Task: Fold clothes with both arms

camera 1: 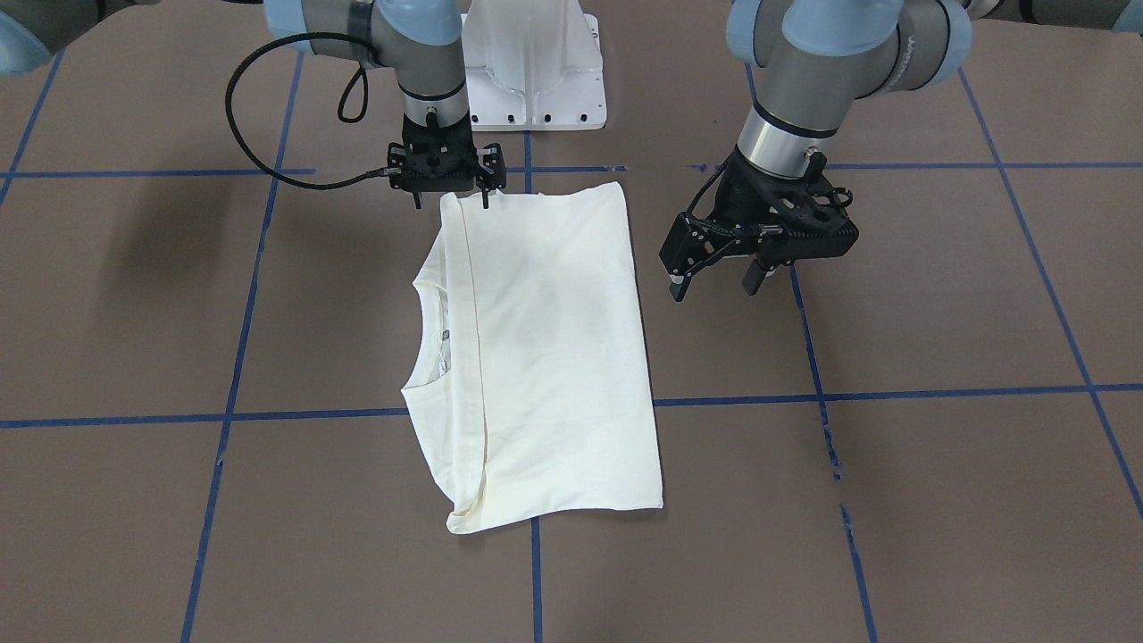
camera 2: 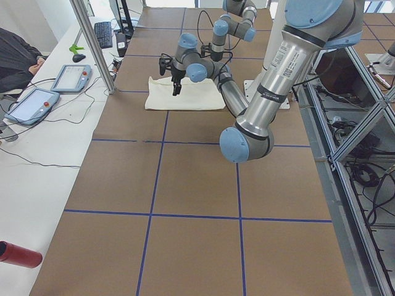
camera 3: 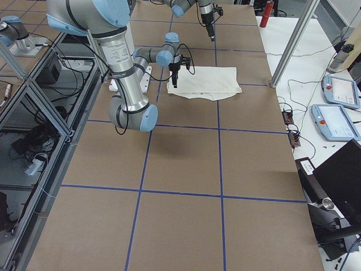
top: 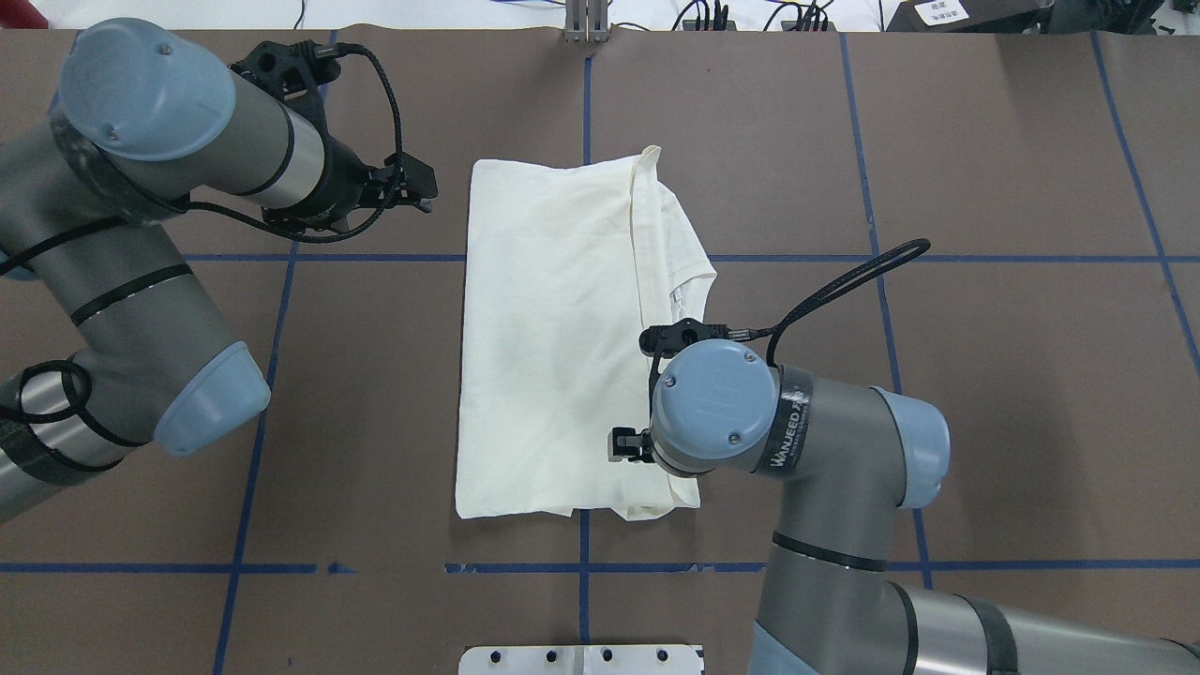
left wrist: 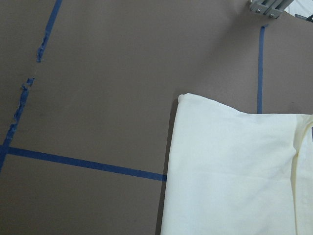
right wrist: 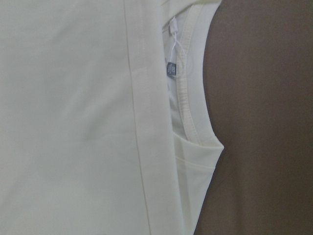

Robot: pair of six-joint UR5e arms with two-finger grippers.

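The clothes are one cream shirt, folded into a long rectangle with its plain side up on the brown table. Its neckline opens toward the robot's right. In the right wrist view the collar and a small label show. My left gripper hangs open above bare table beside the shirt's folded edge, clear of the cloth. My right gripper is open over the shirt's corner nearest the robot base, holding nothing. In the overhead view the right wrist hides that gripper. The left wrist view shows a shirt corner.
The white pedestal base stands just behind the shirt. Blue tape lines grid the table. A side bench holds control tablets behind a metal post, where a person's sleeve shows. A red cylinder stands on that bench.
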